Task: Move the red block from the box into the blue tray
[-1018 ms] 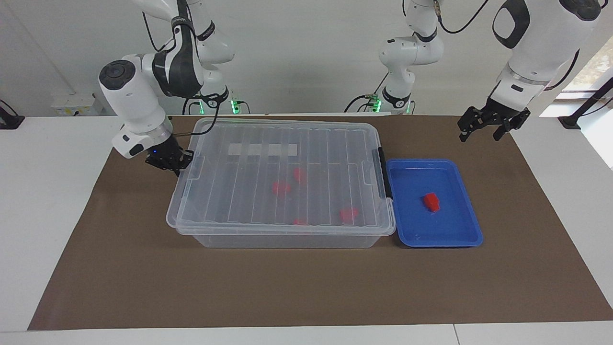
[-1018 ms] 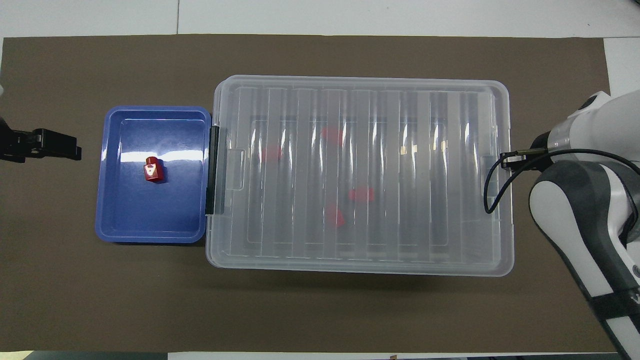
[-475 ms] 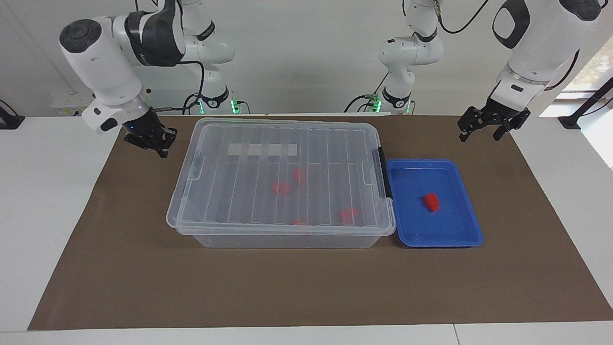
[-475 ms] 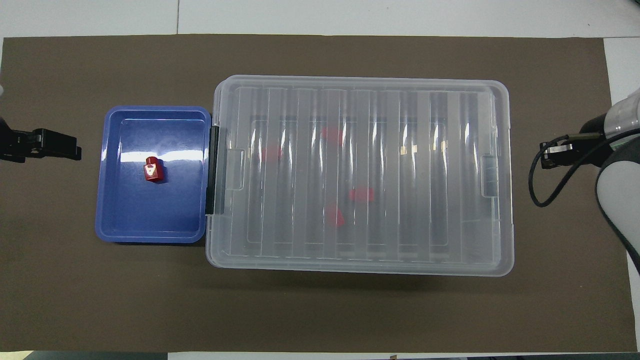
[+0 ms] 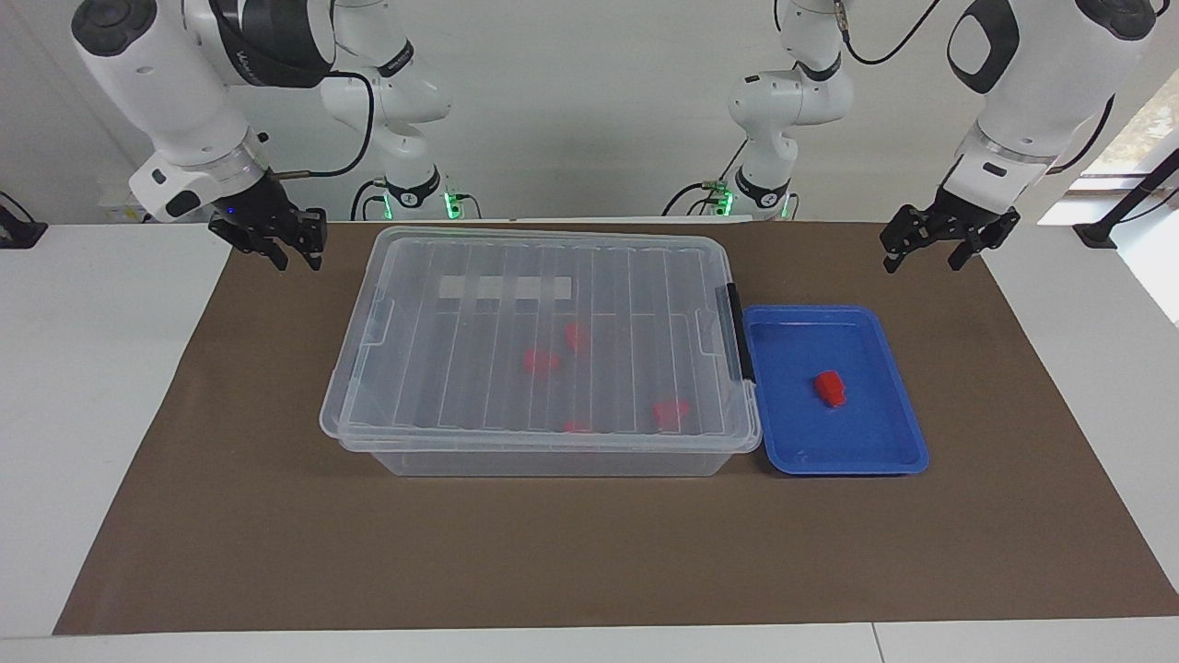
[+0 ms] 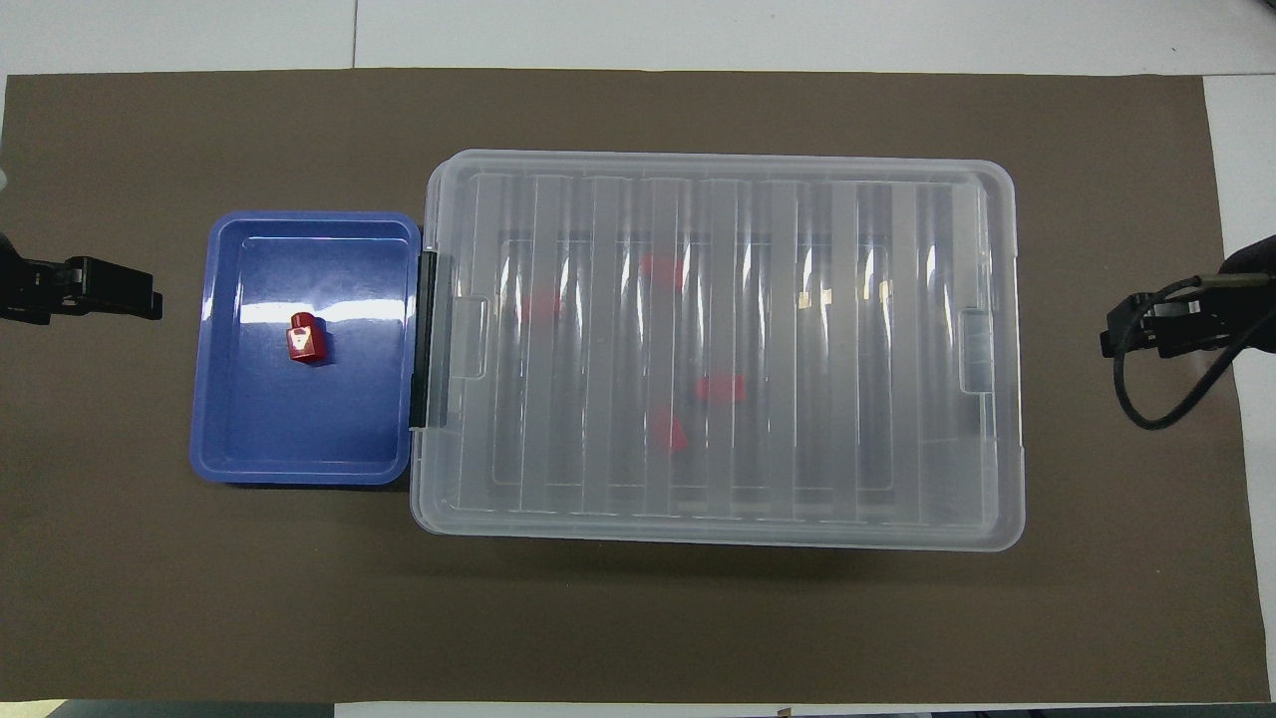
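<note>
Right gripper (image 5: 297, 255) hangs over the brown mat (image 5: 230, 516) off the box's (image 5: 543, 350) nine o'clock end, fingers apart, empty. Left gripper (image 5: 930, 249), spread wide, waits at the blue tray's (image 5: 852, 462) one o'clock. The red block (image 5: 830, 388) lies inside that tray.

- Box (image 5: 543, 354): clear plastic, ribbed glossy lid.
- Blue tray (image 5: 875, 456): smooth glossy plastic, reflecting light.
- Red block (image 5: 830, 388): shiny plastic.
- Brown mat (image 5: 553, 552): matt, paper-like.

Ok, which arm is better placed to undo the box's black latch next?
Left, probably: the left pincer hangs open by the box's black latch end; the right pincer is at its other end.
</note>
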{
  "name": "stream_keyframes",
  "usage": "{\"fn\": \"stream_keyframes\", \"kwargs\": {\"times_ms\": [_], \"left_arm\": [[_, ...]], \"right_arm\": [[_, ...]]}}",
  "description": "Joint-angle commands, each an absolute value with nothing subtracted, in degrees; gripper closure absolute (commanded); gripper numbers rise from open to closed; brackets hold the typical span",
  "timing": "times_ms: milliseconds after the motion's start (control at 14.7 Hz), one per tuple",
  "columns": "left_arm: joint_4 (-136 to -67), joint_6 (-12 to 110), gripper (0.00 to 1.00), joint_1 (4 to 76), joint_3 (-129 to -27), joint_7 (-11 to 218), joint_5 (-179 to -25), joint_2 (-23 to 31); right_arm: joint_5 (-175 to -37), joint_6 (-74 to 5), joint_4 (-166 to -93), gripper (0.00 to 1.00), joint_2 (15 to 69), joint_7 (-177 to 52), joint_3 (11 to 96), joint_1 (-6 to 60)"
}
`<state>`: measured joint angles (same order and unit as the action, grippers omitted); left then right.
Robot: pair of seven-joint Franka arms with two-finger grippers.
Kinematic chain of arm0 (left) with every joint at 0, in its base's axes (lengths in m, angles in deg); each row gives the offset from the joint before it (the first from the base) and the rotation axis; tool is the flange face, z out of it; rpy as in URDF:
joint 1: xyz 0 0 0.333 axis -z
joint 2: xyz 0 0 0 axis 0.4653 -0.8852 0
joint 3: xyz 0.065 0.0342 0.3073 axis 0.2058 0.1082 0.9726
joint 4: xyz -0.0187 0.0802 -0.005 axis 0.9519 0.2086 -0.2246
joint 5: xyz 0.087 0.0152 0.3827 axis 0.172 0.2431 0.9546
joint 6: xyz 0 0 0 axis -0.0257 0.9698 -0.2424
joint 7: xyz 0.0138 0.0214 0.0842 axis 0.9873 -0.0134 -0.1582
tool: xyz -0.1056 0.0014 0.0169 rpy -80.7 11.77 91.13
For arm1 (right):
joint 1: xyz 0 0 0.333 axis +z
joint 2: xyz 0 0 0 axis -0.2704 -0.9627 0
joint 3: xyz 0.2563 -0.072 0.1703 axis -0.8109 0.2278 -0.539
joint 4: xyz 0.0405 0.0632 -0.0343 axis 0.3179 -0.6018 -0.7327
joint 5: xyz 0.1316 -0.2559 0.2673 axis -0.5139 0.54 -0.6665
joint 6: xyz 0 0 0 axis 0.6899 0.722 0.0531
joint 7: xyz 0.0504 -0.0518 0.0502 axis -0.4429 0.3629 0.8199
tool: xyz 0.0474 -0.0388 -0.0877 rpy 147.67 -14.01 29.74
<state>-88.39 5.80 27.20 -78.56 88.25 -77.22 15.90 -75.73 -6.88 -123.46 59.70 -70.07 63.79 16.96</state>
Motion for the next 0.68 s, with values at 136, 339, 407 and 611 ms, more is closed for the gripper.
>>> {"fn": "stream_keyframes", "kwargs": {"times_ms": [136, 339, 407, 611], "left_arm": [[-90.13, 5.90, 0.00, 26.85, -78.64, 88.15, -76.30, 17.49], [-90.13, 5.90, 0.00, 26.85, -78.64, 88.15, -76.30, 17.49], [-90.13, 5.90, 0.00, 26.85, -78.64, 88.15, -76.30, 17.49], [-90.13, 5.90, 0.00, 26.94, -78.64, 88.15, -76.30, 17.49]], "right_arm": [[-73.97, -6.44, -120.29, 0.00, 58.36, -70.84, 62.63, 16.57], [-73.96, -6.01, -119.23, 0.00, 56.08, -70.75, 62.72, 16.92], [-74.05, -5.83, -118.97, 0.00, 56.07, -70.75, 62.81, 16.83], [-74.05, -5.57, -118.79, 0.00, 56.77, -70.23, 63.25, 16.57]]}}
